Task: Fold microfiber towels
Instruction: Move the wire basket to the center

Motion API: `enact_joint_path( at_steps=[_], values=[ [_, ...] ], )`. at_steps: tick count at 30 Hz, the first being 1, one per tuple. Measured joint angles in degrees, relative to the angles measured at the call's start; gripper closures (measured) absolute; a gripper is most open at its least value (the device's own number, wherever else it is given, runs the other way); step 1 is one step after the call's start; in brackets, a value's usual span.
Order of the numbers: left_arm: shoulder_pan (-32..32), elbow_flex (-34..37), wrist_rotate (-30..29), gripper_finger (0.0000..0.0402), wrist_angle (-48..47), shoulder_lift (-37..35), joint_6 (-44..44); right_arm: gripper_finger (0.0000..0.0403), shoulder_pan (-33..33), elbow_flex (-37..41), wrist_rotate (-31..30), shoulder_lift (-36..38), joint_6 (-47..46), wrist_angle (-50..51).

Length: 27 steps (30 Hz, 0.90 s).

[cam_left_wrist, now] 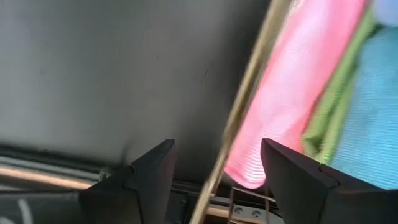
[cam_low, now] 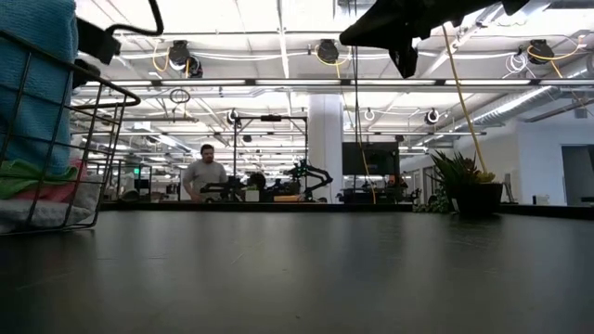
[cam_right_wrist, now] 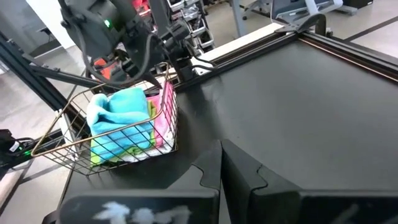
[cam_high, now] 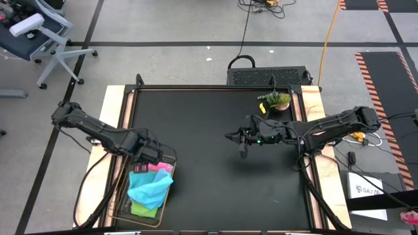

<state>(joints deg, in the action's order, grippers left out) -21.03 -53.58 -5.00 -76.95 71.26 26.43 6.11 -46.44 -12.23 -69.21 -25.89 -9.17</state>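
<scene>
Several microfiber towels lie heaped in a wire mesh basket point(cam_high: 124, 196) at the table's near left: a light blue one point(cam_high: 150, 186) on top, a pink one point(cam_high: 161, 168) at the far end, a lime green one point(cam_high: 145, 209) at the near end. My left gripper point(cam_high: 153, 156) hangs open over the basket's far end. In the left wrist view point(cam_left_wrist: 217, 165) its fingers stand on either side of the basket's rim wire point(cam_left_wrist: 249, 87), next to the pink towel point(cam_left_wrist: 292, 93). My right gripper point(cam_high: 240, 145) is shut and empty above the middle of the table, well clear of it in the low view point(cam_low: 401, 56).
A small green potted plant point(cam_high: 277, 101) stands at the table's far right. The black tabletop point(cam_high: 215, 189) is bare between the basket and the right arm. A person point(cam_low: 204, 176) stands in the room far behind the table.
</scene>
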Motion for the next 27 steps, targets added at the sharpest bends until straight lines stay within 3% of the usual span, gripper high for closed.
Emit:
enact_joint_path(
  at_steps=[8, 21, 27],
  values=[
    [0.10, -0.20, -5.50, 0.0180, 2.94, -0.02, 6.84, 0.0403, -0.02, 0.00, -0.02, 0.00, -0.04, 0.35],
    [4.93, -0.20, -5.49, 0.0388, 24.35, 0.00, -0.95, 0.0403, -0.07, 0.00, -0.11, 0.00, -0.04, 0.39],
    [8.65, -0.28, -12.70, 0.0377, 30.69, 0.00, 0.14, 0.0403, -0.02, 0.00, -0.04, 0.00, -0.04, 0.39]
  ],
)
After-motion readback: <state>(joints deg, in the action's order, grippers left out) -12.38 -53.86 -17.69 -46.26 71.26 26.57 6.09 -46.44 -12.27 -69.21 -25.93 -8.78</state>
